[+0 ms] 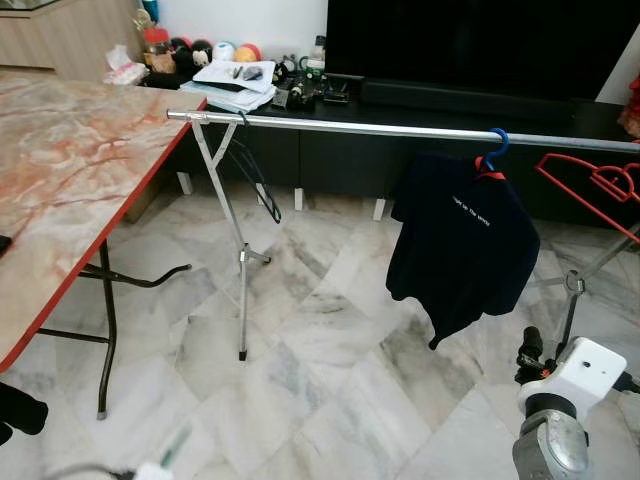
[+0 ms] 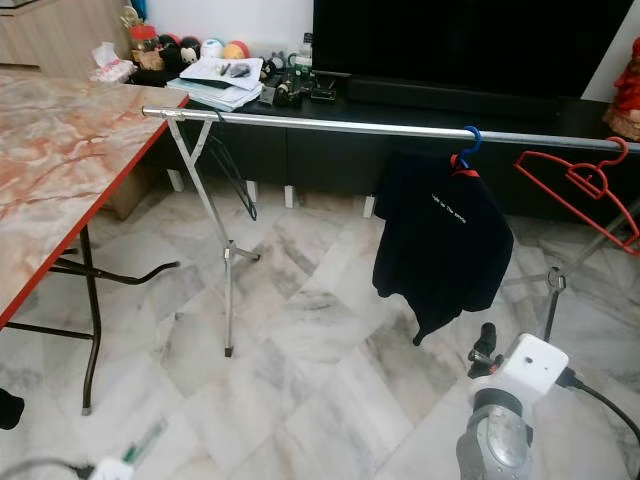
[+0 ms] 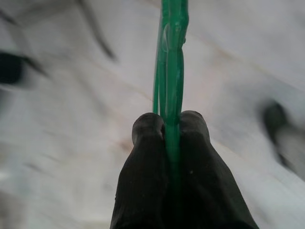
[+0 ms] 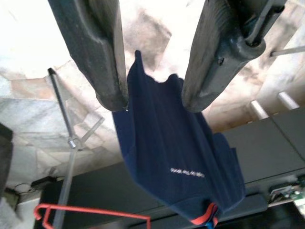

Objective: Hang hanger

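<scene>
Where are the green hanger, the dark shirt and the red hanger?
green hanger (image 3: pixel 171 71): left wrist view, its bar.
dark shirt (image 1: pixel 455 240): left eye view, chest.
red hanger (image 2: pixel 575 180): right eye view, upper arm.

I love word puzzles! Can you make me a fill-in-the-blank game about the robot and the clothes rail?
1. The left pincer is shut on a ____ hanger.
2. The dark T-shirt hangs from the rail on a ____ hook.
3. The empty hanger beside the T-shirt is ____.
4. The right pincer is ____, holding nothing.

Missing words: green; blue; red; open
</scene>
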`<state>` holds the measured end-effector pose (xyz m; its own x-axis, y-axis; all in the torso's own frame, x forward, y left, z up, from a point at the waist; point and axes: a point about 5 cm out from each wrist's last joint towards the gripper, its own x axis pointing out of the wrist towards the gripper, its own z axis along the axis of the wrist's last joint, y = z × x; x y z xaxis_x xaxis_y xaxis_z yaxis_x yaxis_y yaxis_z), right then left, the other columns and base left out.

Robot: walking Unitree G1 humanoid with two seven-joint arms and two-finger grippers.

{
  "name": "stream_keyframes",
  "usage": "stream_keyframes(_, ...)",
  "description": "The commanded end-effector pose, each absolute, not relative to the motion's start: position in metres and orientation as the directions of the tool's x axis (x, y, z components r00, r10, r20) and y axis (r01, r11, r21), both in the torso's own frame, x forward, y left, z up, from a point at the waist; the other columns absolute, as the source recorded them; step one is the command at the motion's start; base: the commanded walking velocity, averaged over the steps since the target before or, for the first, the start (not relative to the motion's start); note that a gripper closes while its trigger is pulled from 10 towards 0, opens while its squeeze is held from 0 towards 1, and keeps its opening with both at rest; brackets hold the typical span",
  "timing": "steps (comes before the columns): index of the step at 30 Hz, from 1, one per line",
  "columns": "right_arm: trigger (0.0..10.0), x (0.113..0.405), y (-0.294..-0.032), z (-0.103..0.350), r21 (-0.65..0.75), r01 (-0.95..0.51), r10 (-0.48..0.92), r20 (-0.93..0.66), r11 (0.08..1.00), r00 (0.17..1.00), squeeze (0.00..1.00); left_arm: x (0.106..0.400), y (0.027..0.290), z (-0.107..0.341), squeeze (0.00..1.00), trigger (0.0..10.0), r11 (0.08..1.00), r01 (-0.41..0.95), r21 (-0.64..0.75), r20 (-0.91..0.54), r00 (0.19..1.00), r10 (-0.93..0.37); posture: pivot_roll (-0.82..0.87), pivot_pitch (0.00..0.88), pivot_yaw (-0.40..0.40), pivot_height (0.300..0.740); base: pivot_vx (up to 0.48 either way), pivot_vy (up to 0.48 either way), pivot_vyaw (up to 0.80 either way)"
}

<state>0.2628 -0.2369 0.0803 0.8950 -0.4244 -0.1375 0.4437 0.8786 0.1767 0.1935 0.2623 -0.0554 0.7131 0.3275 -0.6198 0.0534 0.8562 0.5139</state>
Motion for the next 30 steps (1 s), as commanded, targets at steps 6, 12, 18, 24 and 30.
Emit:
stream_keyframes(6, 10.0, 0.264, -0.240, 0.077, 0.162, 0.459, -0.438, -0.149, 0.874, 0.887, 0.00, 0.214, 0.269, -0.038, 0.00, 10.0, 0.799, 0.001, 0.602, -0.503, 0.777, 0.379, -0.03, 0.074, -0.001, 0.740, 0.000, 0.000, 0.00)
stream_keyframes(12, 10.0, 0.267, -0.216, 0.035, -0.042, 0.111, -0.118, -0.415, 0.993, 0.902, 0.00, 0.249, 0.229, -0.021, 0.00, 10.0, 0.891, 0.143, 0.431, -0.456, 0.886, 0.079, -0.03, 0.090, -0.009, 0.740, 0.000, 0.000, 0.00)
stream_keyframes(18, 10.0, 0.260, -0.204, 0.008, -0.200, -0.282, 0.124, -0.567, 0.938, 0.814, 0.00, 0.267, 0.208, -0.007, 0.00, 10.0, 0.840, 0.366, 0.402, -0.458, 0.874, -0.161, -0.03, 0.099, -0.014, 0.740, 0.000, 0.000, 0.00)
stream_keyframes(24, 10.0, 0.272, -0.205, 0.016, -0.235, -0.321, 0.162, -0.516, 0.918, 0.841, 0.00, 0.273, 0.204, -0.001, 0.00, 10.0, 0.828, 0.427, 0.363, -0.458, 0.856, -0.241, -0.02, 0.110, -0.012, 0.740, 0.000, 0.000, 0.00)
stream_keyframes(30, 10.0, 0.281, -0.190, 0.034, -0.235, -0.565, 0.413, -0.475, 0.791, 0.777, 0.00, 0.274, 0.186, 0.002, 0.00, 10.0, 0.705, 0.647, 0.289, -0.523, 0.724, -0.450, -0.03, 0.121, -0.006, 0.740, 0.000, 0.000, 0.00)
